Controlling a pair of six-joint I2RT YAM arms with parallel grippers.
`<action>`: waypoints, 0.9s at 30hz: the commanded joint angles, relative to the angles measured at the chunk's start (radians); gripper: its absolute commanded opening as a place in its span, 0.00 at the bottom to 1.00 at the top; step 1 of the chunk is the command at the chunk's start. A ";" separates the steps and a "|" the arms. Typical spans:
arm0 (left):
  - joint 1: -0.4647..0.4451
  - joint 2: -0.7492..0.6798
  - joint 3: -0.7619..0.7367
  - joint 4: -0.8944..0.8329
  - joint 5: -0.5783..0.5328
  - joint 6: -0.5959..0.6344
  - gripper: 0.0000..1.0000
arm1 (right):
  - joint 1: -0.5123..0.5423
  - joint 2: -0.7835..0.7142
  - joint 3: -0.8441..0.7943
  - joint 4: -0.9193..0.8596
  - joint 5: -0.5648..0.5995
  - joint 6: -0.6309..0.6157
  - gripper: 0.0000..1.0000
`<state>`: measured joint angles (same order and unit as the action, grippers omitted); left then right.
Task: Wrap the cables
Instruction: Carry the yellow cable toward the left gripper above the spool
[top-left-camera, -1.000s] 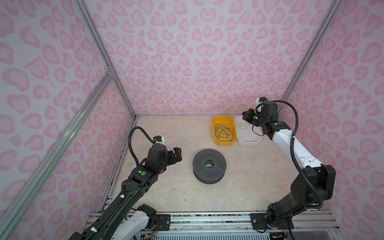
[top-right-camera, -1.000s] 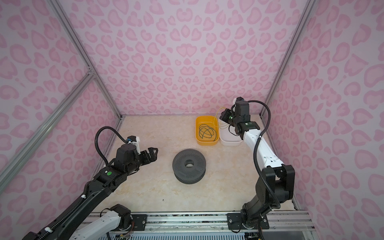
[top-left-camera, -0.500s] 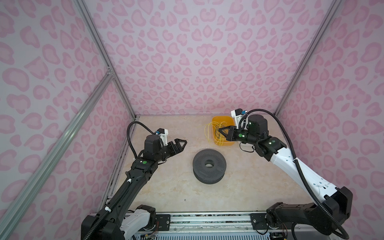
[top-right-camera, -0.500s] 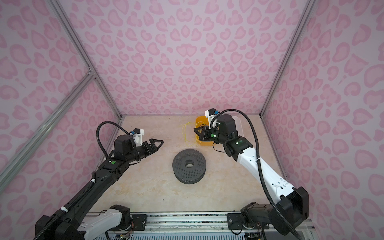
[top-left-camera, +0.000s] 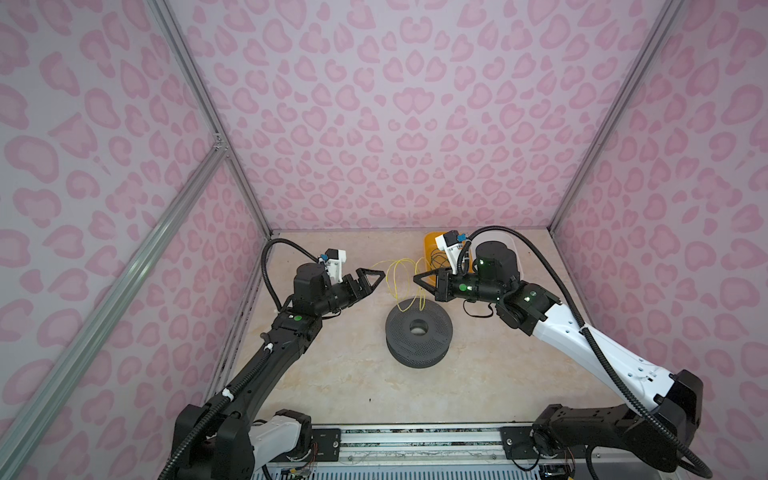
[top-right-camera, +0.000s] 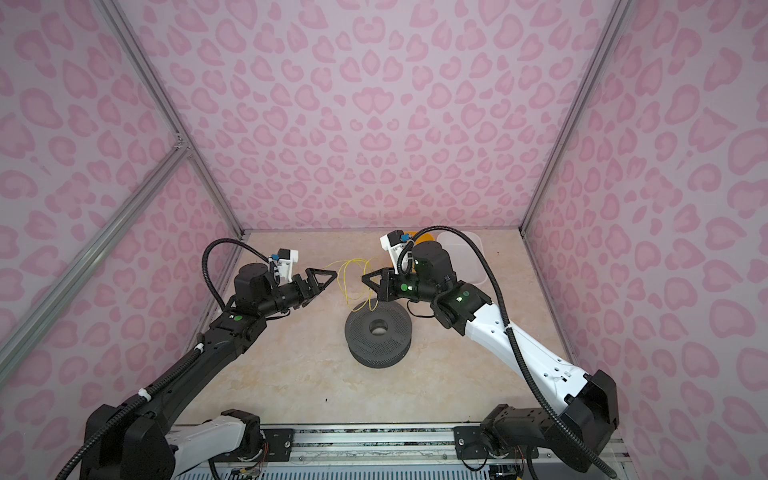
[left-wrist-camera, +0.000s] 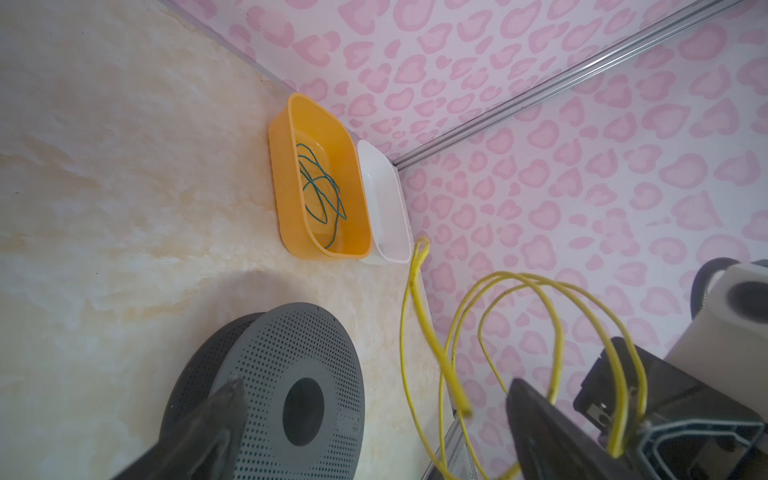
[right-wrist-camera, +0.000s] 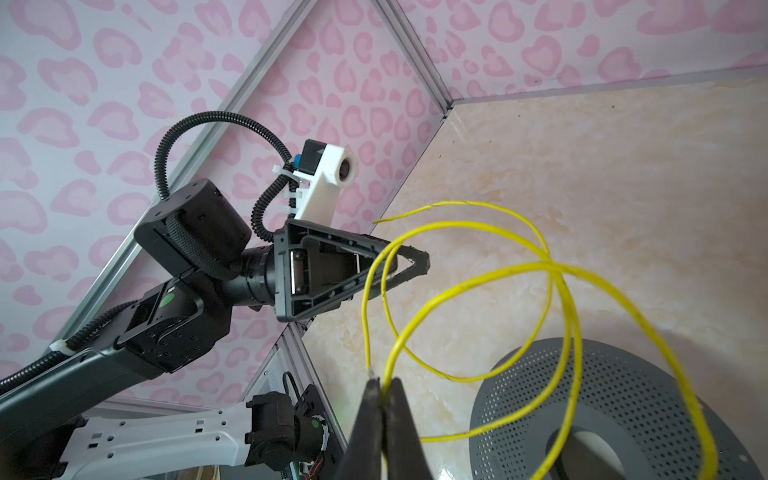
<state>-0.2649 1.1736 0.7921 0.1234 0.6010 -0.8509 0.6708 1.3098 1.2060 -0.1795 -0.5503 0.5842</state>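
A thin yellow cable (top-left-camera: 400, 282) (top-right-camera: 352, 282) hangs in loose loops above the back edge of the dark grey perforated spool (top-left-camera: 399, 332) (top-right-camera: 360, 332). My right gripper (top-left-camera: 416, 277) (right-wrist-camera: 384, 382) is shut on it near one end, as the right wrist view shows. My left gripper (top-left-camera: 376, 278) (left-wrist-camera: 376, 386) faces it from the left, open, with the yellow cable's (left-wrist-camera: 519, 276) loops just ahead of its fingers and not gripped. The dark green cable (left-wrist-camera: 320, 187) lies coiled in the orange bin (left-wrist-camera: 282, 166).
The orange bin (top-left-camera: 428, 249) and a white bin (left-wrist-camera: 386, 208) (top-right-camera: 461, 249) stand side by side against the back wall, behind my right arm. Pink patterned walls with metal rails close in three sides.
My right gripper has swung from the bins at the back right to above the spool, pulling the yellow cable along. My left gripper has risen and moved toward the middle.
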 joint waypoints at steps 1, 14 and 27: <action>0.003 0.012 0.030 0.031 -0.013 0.024 0.95 | 0.015 0.007 0.007 0.035 -0.020 0.000 0.00; 0.013 0.038 0.086 -0.043 -0.026 0.110 0.44 | 0.042 0.002 0.003 0.006 -0.049 -0.023 0.00; 0.021 0.042 0.097 -0.064 -0.019 0.136 0.04 | 0.041 -0.009 0.000 -0.012 -0.053 -0.041 0.00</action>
<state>-0.2447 1.2190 0.8719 0.0498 0.5793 -0.7300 0.7132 1.3064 1.2060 -0.1864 -0.5957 0.5648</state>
